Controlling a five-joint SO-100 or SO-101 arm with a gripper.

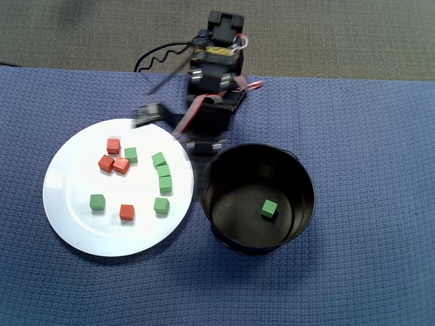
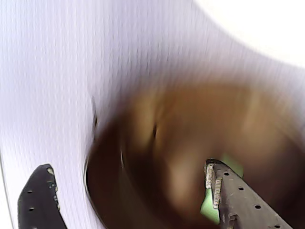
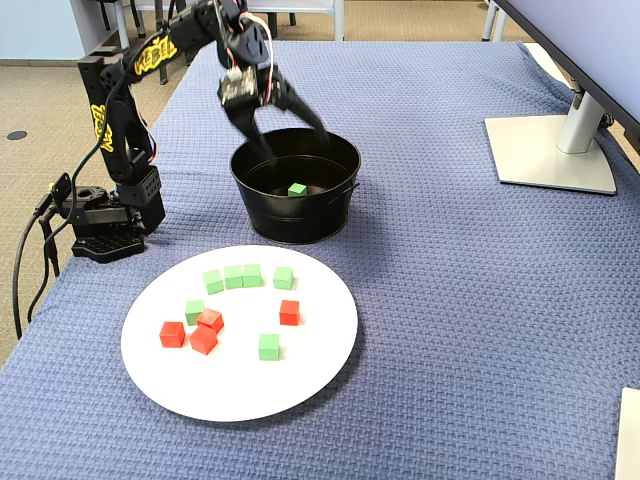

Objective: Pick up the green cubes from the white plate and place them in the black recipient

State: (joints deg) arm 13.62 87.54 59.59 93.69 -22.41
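Observation:
Several green cubes point(image 1: 164, 170) point(image 3: 233, 276) lie on the white plate point(image 1: 75, 217) point(image 3: 240, 390); the plate's edge also shows blurred in the wrist view point(image 2: 267, 24). One green cube point(image 1: 269, 208) point(image 3: 297, 189) rests on the bottom of the black recipient point(image 1: 302, 224) point(image 3: 300, 225). In the wrist view this cube point(image 2: 208, 206) peeks out behind the right finger point(image 2: 233, 195), and the recipient point(image 2: 157, 143) is motion-blurred. My gripper point(image 3: 290, 135) point(image 1: 175, 130) point(image 2: 128, 167) hangs open above the recipient's rim on the arm's side, with nothing between its fingers.
Several red-orange cubes point(image 1: 113, 145) point(image 3: 205, 330) share the plate with the green ones. The arm's base point(image 3: 100, 230) and its cable stand at the left table edge. A monitor stand point(image 3: 555, 150) sits far right. Blue cloth point(image 3: 480, 330) covers the table.

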